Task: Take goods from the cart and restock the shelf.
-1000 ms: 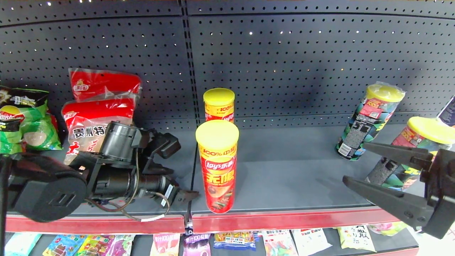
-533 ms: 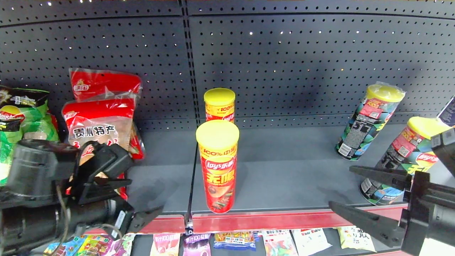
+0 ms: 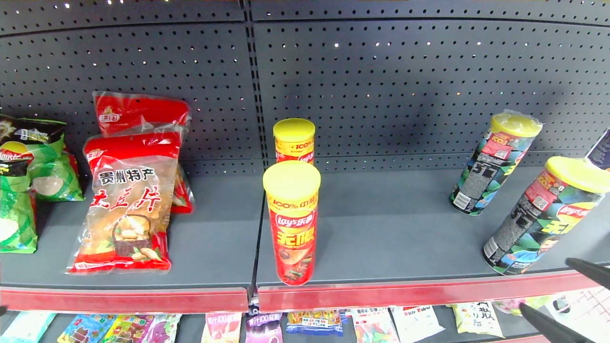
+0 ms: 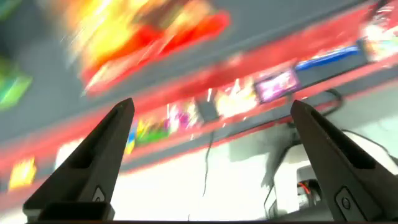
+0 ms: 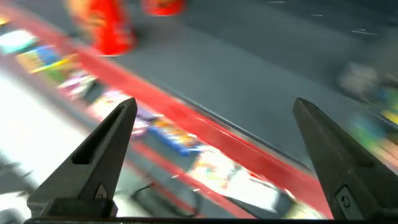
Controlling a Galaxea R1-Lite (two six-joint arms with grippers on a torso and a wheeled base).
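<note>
Shelf (image 3: pixel 381 238) carrying the goods, left gripper (image 4: pixel 211 104) and right gripper (image 5: pixel 214 102) both spread wide with nothing between the fingers.
And here's the layout: a red chip can (image 3: pixel 291 224) stands upright near the shelf's front edge, just right of the seam between the two boards, with a second red can (image 3: pixel 294 139) right behind it against the pegboard back panel (image 3: pixel 381 85). Over on the right, two dark-patterned cans with yellow lids, one (image 3: pixel 495 164) toward the back, the other (image 3: pixel 538 216) closer to the front lip. On the left, a big potato-slice bag (image 3: pixel 126 205) leans back against another red bag (image 3: pixel 138 112), green snack bags (image 3: pixel 28 166) beside them. The right gripper sits low at the right corner, below the red shelf lip (image 3: pixel 381 295), apart from every can. Small colourful packets (image 3: pixel 371 324) line the tier underneath.
</note>
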